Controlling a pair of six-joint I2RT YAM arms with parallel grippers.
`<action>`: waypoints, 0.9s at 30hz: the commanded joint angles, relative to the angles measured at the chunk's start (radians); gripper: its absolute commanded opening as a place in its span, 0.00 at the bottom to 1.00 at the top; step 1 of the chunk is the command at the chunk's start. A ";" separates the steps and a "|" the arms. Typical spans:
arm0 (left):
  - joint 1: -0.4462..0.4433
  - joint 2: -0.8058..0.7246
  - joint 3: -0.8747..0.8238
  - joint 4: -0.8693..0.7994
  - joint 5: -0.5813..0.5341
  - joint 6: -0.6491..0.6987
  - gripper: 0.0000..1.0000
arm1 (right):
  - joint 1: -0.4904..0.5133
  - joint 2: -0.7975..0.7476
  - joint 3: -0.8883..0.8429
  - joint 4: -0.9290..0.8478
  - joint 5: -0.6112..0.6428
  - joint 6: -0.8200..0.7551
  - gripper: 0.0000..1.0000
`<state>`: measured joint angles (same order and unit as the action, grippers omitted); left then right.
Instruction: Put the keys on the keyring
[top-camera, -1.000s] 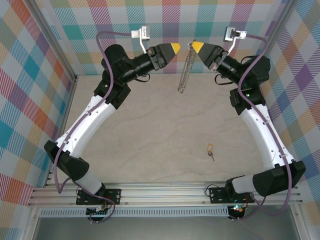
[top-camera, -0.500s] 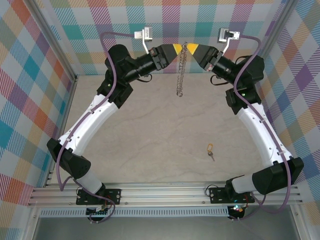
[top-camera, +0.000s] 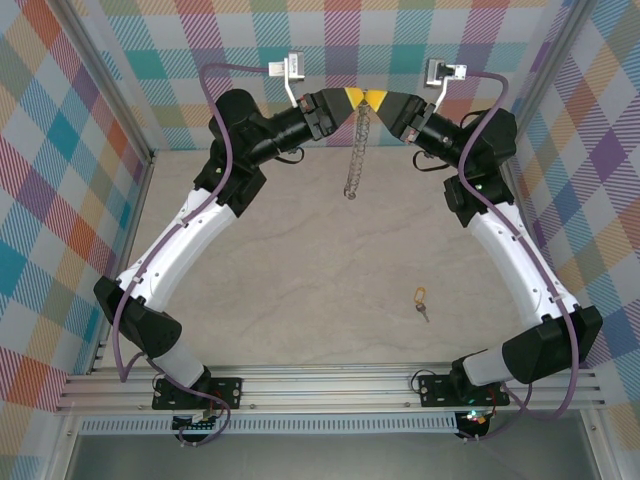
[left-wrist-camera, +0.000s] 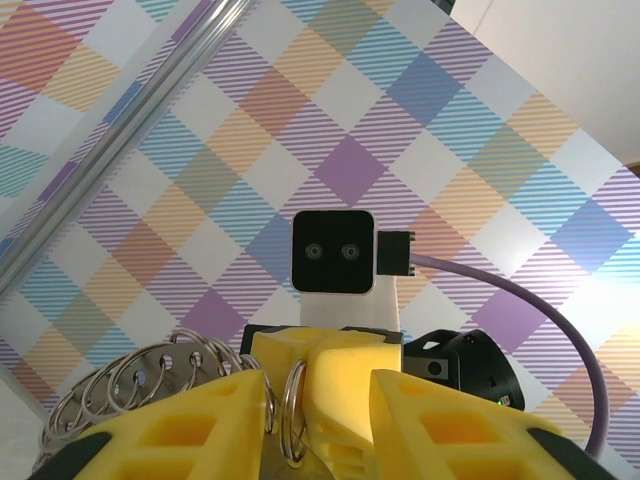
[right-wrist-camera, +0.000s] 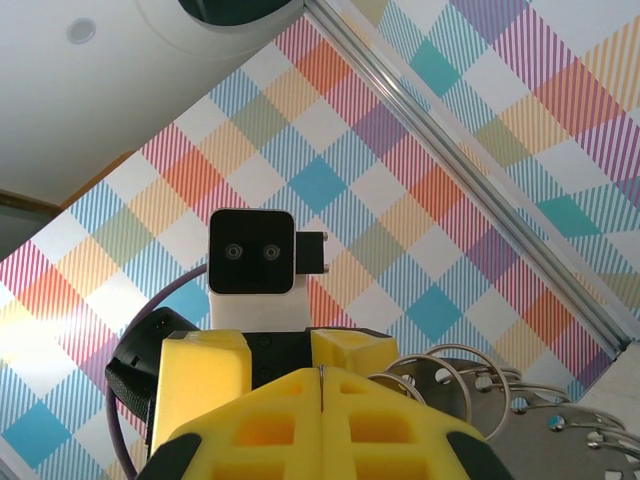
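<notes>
The pale beige, stone-look table (top-camera: 300, 260) fills the middle of the top view. Checked walls (top-camera: 60, 150) of many colours stand around it. Two long white and black arms go from the bottom edge up to the top middle, the left arm (top-camera: 190, 230) and the right arm (top-camera: 510, 250). Their yellow tips meet nose to nose there.

The left gripper (top-camera: 355, 99) has its two yellow fingers (left-wrist-camera: 170, 425) apart. One thin loop sits in the gap, close to one finger. The right gripper (top-camera: 377, 98) is squeezed tight together and pinches the top of the big grey metal keyring (top-camera: 357, 150) with many small loops. The keyring hangs down limp like a chain above the table, in the upper middle of the top view.

The tiny key (top-camera: 421, 302), with a gold head and a dark shaft, lies alone on the table at the lower right, well apart from the keyring.
</notes>
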<state>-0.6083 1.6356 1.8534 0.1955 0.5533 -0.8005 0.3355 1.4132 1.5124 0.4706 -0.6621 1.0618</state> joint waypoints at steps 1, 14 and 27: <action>-0.010 -0.021 -0.020 0.059 0.013 -0.010 0.29 | 0.006 -0.010 0.015 0.045 0.011 -0.006 0.00; -0.011 -0.034 -0.042 0.076 0.013 -0.009 0.16 | 0.007 -0.007 0.011 0.036 0.011 -0.010 0.00; -0.011 -0.015 0.004 0.013 0.033 0.060 0.00 | -0.003 -0.024 0.028 -0.076 -0.018 -0.070 0.28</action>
<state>-0.6083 1.6348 1.8202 0.2211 0.5640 -0.7910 0.3344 1.4120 1.5131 0.4416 -0.6636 1.0466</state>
